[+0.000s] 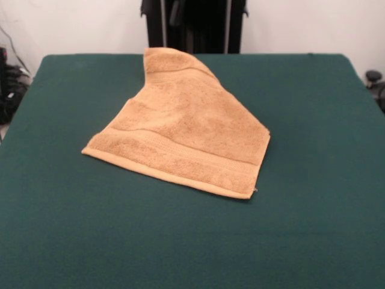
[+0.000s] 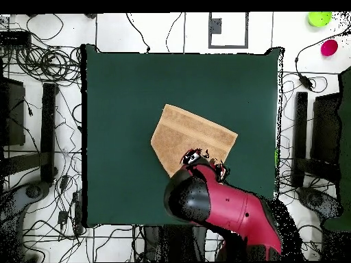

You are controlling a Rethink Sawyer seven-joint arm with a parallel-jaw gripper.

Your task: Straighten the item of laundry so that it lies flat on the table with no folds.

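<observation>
The tan-orange towel [image 1: 186,129] lies near the middle of the dark green table [image 1: 319,126]. Its near hem and woven band lie flat. Its far part is folded over and narrows to a point at the table's far edge. In the overhead view the towel [image 2: 192,133] shows as a slanted shape on the table [image 2: 116,103], and its robot-side corner is hidden under the red and black arm [image 2: 226,205]. The gripper [image 2: 202,161] is at the arm's end, over the towel's robot-side edge. The front view shows only a bit of the gripper, at its top edge.
The robot's black pedestal [image 1: 192,24] stands behind the table's far edge. Cables [image 2: 48,61] lie on the floor around the table. A pink object [image 2: 329,47] and a green one [image 2: 319,18] lie on the floor off one corner.
</observation>
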